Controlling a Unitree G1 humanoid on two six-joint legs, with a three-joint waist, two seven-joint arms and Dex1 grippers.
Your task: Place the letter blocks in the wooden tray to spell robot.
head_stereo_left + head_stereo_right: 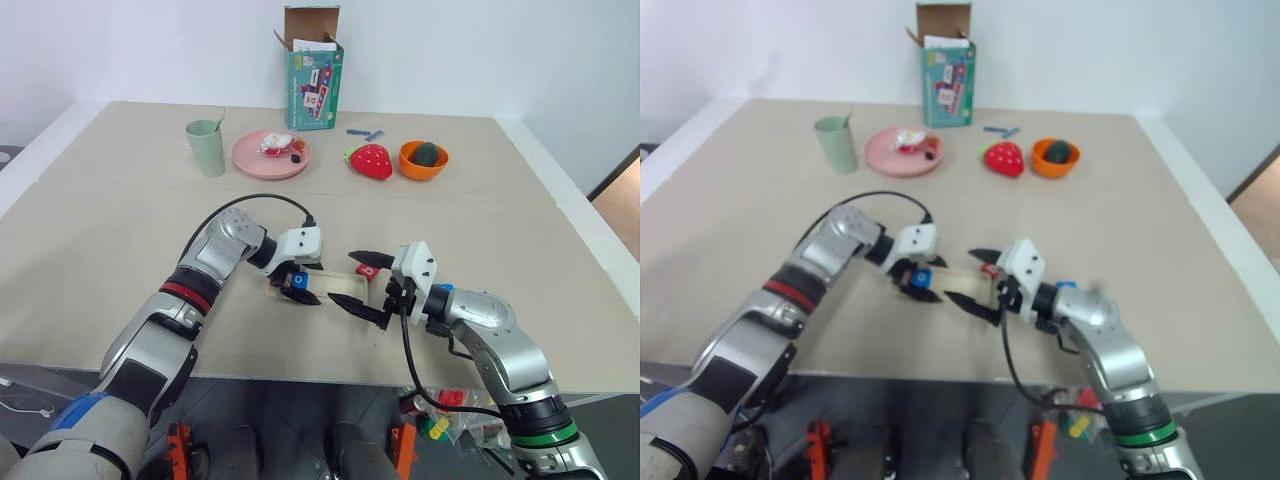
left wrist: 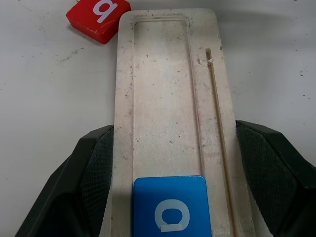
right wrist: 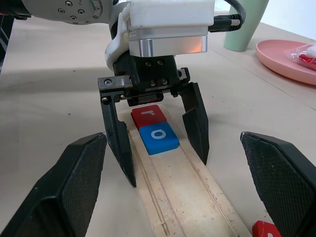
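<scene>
Left gripper [image 3: 167,171] straddles the wooden tray [image 2: 163,98], unclenched; right gripper [image 1: 342,277] gapes empty. Red b block [image 2: 98,17] looks light, rigid, slick: pinch opposite sides.

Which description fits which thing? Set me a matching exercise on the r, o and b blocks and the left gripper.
Things:
1. r block
2. o block
3. b block
4. left gripper

Descriptions:
A. on the table, past the end of the wooden tray
B. blue, in the tray's recess
C. red, in the tray's recess
D. fingers apart, astride the tray

Pairs: 1-C, 2-B, 3-A, 4-D
</scene>
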